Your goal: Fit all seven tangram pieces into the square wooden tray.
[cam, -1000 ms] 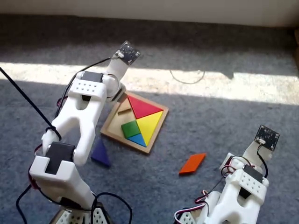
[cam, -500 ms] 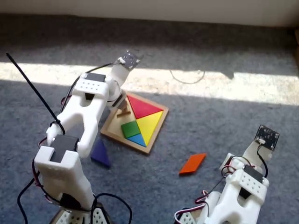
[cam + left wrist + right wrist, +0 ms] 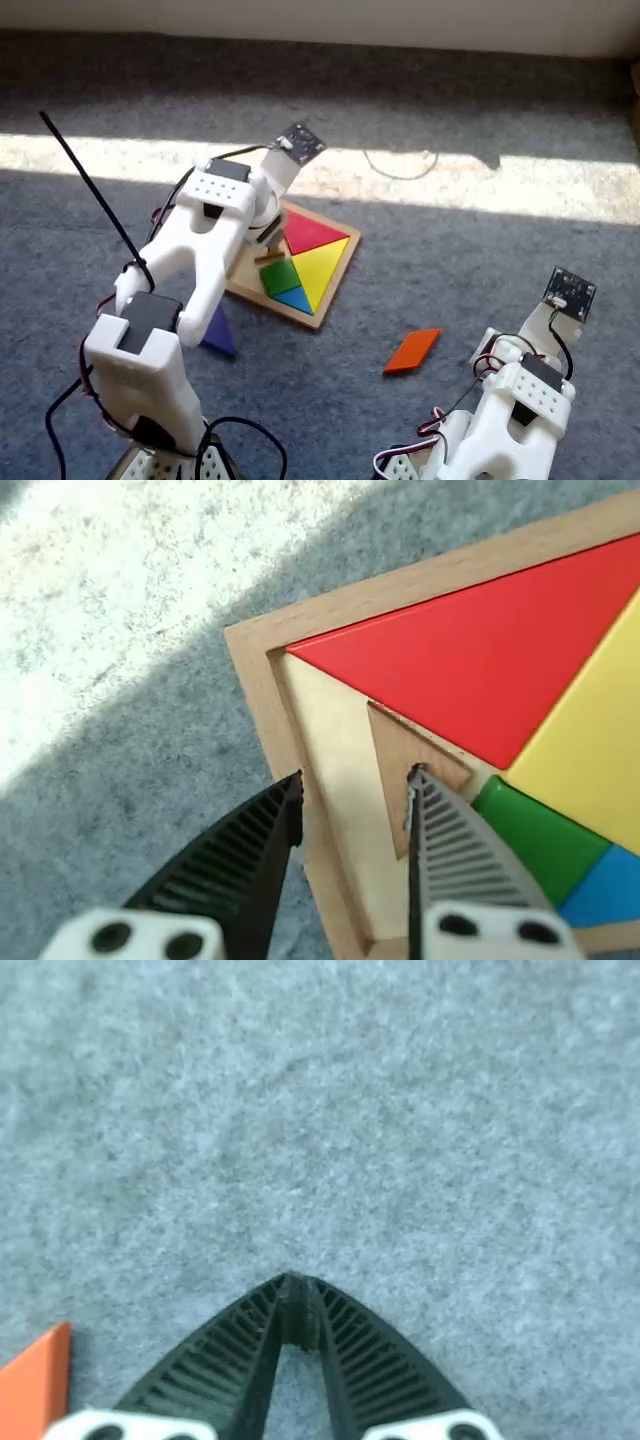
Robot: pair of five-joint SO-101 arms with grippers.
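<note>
The square wooden tray (image 3: pixel 337 292) (image 3: pixel 252 660) lies on the carpet holding a red triangle (image 3: pixel 305 232) (image 3: pixel 480 670), a yellow triangle (image 3: pixel 322 266), a green square (image 3: pixel 279 276), a blue triangle (image 3: pixel 296 298) and a small brown triangle (image 3: pixel 268 258) (image 3: pixel 405 760). My left gripper (image 3: pixel 352 785) hangs open over the tray's left side; one finger stands at the tray wall, the other over the brown triangle. A purple triangle (image 3: pixel 218 330) and an orange parallelogram (image 3: pixel 412 350) (image 3: pixel 35 1385) lie on the carpet. My right gripper (image 3: pixel 295 1288) is shut with nothing in it, beside the orange piece.
Grey carpet lies all around, with a sunlit band behind the tray. A thin loose wire (image 3: pixel 400 165) lies in that band. The left arm (image 3: pixel 215 215) covers the tray's left corner. The right arm (image 3: pixel 520 400) stands at the front right.
The left arm swung right, farther over the tray, and its wrist turned. The brown triangle slid within the tray toward the green square. The right arm kept still.
</note>
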